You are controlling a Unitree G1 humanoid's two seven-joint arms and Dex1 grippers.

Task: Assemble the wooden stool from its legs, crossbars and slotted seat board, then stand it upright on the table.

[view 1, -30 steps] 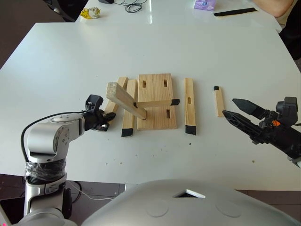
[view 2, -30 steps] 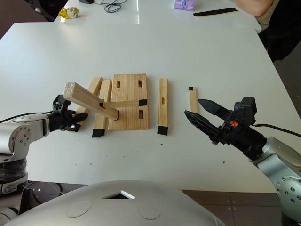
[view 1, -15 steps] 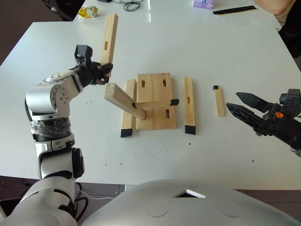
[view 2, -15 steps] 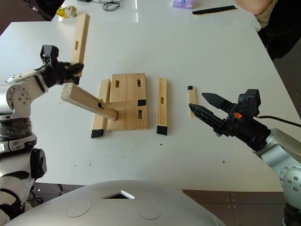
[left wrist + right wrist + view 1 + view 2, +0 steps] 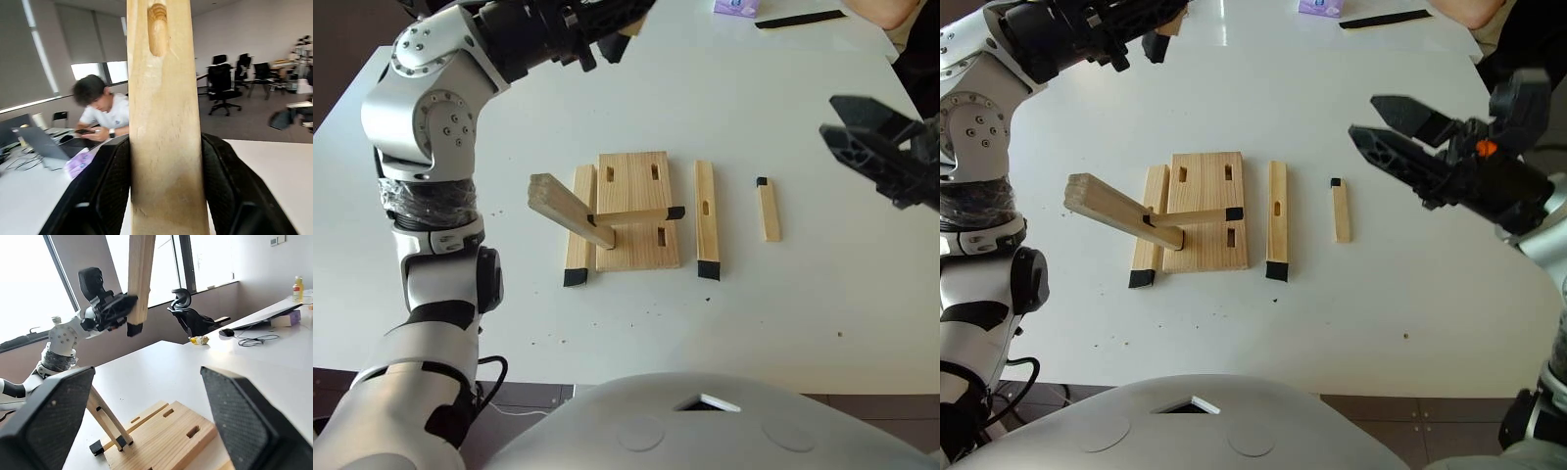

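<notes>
- White table in an office; windows and an office chair behind.
- Seat board lies flat near the table's middle, slots facing up.
- Tilted leg: lower end sits at the board's near-left slot. Free end leans up and out toward the robot's left.
- Crossbar is held up above the board. Its black-tipped end is above the board's right edge, and its other end reaches the tilted leg.
- Flat leg lies on the table along the board's left edge, black tip toward the robot. Cannot tell whether it touches the board. The tilted leg crosses above it.
- Slotted leg lies flat just right of the board and parallel to it, with a narrow gap between. Its black tip is toward the robot.
- Short crossbar lies flat farther right, apart from the slotted leg, black tip at its far end.
- Left gripper is raised high over the far-left part of the table. Its fingers are clamped on both sides of the held leg. That leg stands near upright, with a slot toward its upper end.
- Right gripper is raised at the table's right side, fingers spread wide with nothing between them. It points toward the table's middle.
- Far edge: purple packet and black strip.
</notes>
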